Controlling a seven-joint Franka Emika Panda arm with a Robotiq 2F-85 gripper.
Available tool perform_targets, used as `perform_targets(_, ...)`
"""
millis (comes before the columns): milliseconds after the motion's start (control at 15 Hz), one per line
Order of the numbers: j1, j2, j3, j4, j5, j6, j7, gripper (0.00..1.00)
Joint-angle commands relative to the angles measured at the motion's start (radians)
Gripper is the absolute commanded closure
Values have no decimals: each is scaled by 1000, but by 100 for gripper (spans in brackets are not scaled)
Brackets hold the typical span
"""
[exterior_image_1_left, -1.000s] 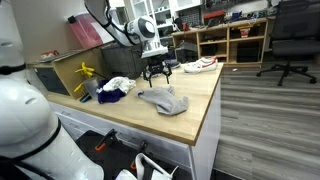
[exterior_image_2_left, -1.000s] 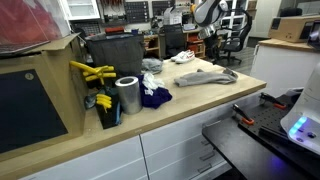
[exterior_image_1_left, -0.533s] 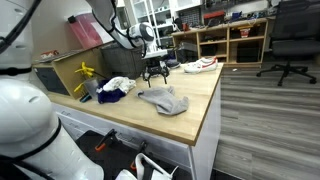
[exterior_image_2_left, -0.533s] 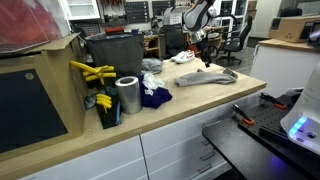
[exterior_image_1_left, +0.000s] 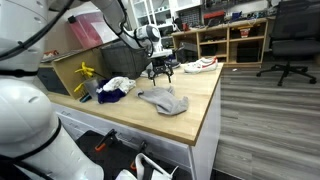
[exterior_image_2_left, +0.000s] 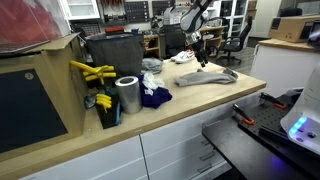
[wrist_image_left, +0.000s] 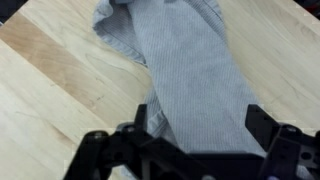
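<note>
Grey cloth (exterior_image_1_left: 165, 100) lies crumpled and mostly flat on the wooden bench (exterior_image_1_left: 196, 122), out toward the open middle of the top. Also seen in an exterior view (exterior_image_2_left: 208, 76) as a long rumpled strip. In the wrist view (wrist_image_left: 190, 65) it runs lengthwise under the camera, with one bunched end at the top of the picture.

Claw (exterior_image_1_left: 160, 72) hangs right over the cloth, near its far end. The jaws are spread as wide as they go, with nothing in them. From the wrist view (wrist_image_left: 190, 150) the two black fingers stand either side of the cloth strip, so the cloth passes between them. It looks apart from the fabric, not touching, but the gap is hard to judge.

The cloth sits well apart from the clutter, probably so it can be reached from above. Wide jaws fit a soft, spread-out thing.

Arm pose: it reaches in from the back over the bench, with the wrist bent so the claw (exterior_image_2_left: 201, 58) points down at a slant.

Around it:
- A blue cloth (exterior_image_1_left: 110, 96) and a white cloth (exterior_image_1_left: 120, 84) are bundled together, near the grey one but not touching it.
- A metal can (exterior_image_2_left: 127, 95) stands upright just beside the blue bundle.
- Yellow-handled tools (exterior_image_2_left: 90, 72) stick up behind the can.
- A black bin (exterior_image_2_left: 115, 55) sits further back.
- A white shoe (exterior_image_1_left: 200, 65) lies at the far end of the bench, beyond the claw.
</note>
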Motion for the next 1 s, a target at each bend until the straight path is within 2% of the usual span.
perform_targets(0, -5, 91, -5, 141, 14, -55, 17, 0)
perform_targets(400, -4, 204, -17, 247, 5, -32, 63, 0)
perform_targets(467, -5, 219, -18, 261, 6, -27, 74, 11)
perform_targets(533, -6, 231, -19, 273, 8, -23, 79, 26)
perform_targets(933, -11, 243, -15, 300, 18, -8, 98, 71)
